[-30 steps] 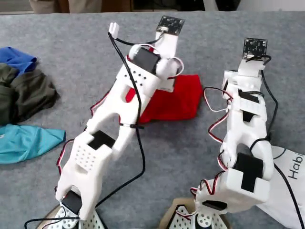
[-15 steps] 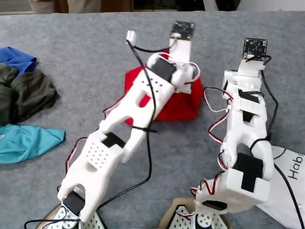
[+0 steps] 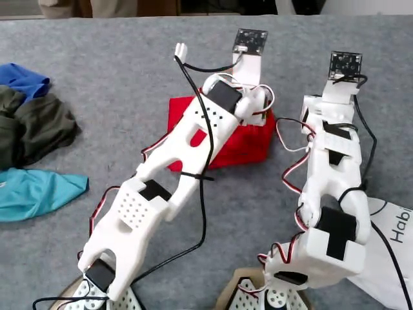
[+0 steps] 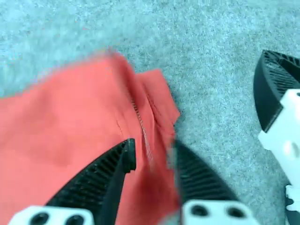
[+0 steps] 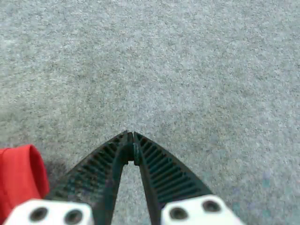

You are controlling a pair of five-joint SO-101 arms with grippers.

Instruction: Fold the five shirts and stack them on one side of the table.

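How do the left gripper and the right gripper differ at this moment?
The left gripper has its fingers apart; the right gripper has its fingers shut together. The left gripper is over the red shirt, near its edge; the right gripper is over the bare grey table, with the red shirt off to one side. Both point down toward the table.

A grey, felt-like covering (image 3: 322,39) spreads over the whole table; past its far edge a brown panel (image 3: 158,6) stands in shadow.

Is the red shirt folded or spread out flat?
Folded: the red shirt lies as a compact rectangle with doubled layers at its edge, beneath the left tool.
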